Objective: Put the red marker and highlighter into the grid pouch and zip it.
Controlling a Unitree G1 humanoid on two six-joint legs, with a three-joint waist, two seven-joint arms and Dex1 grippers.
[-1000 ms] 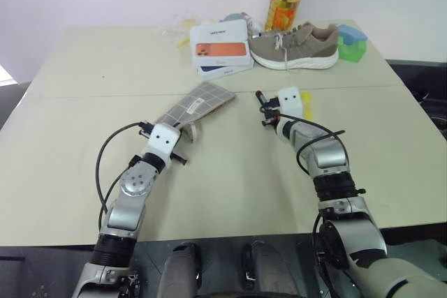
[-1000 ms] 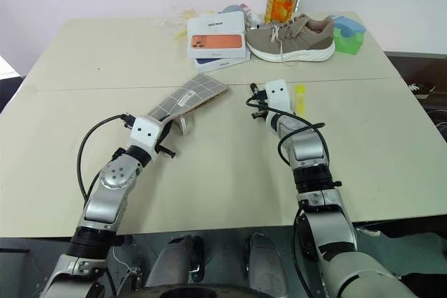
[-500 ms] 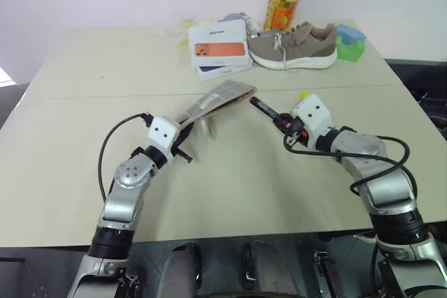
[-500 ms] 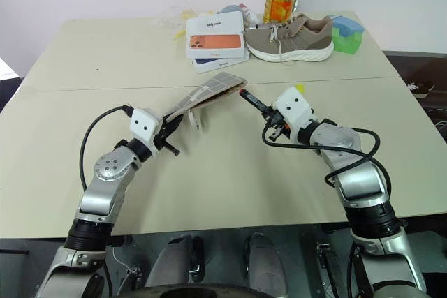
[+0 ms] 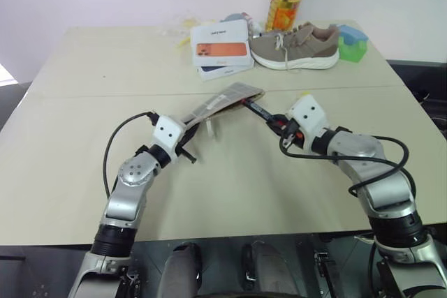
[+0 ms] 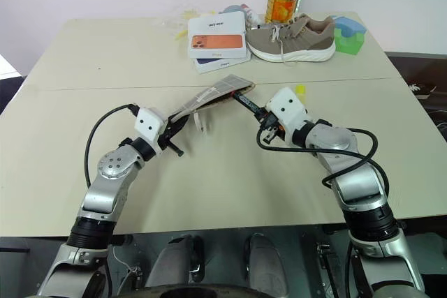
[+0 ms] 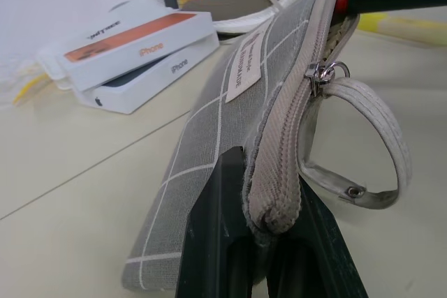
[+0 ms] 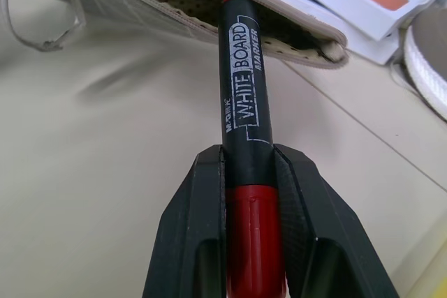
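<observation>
The right gripper (image 8: 249, 242) had carried the red marker (image 8: 241, 102) to the grid pouch (image 7: 230, 123) mouth; left gripper (image 7: 269, 256) clamped the pouch's near end, steadying it.

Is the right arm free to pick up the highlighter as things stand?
Probably not yet: the right gripper is shut on the red marker, its tip at the grid pouch mouth. The highlighter lies mostly hidden beneath that arm.

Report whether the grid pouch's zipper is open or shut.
Open, at least at the far end: the grid pouch gapes there, dotted lining showing, with the red marker tip at its mouth. The slider sits partway along.
</observation>
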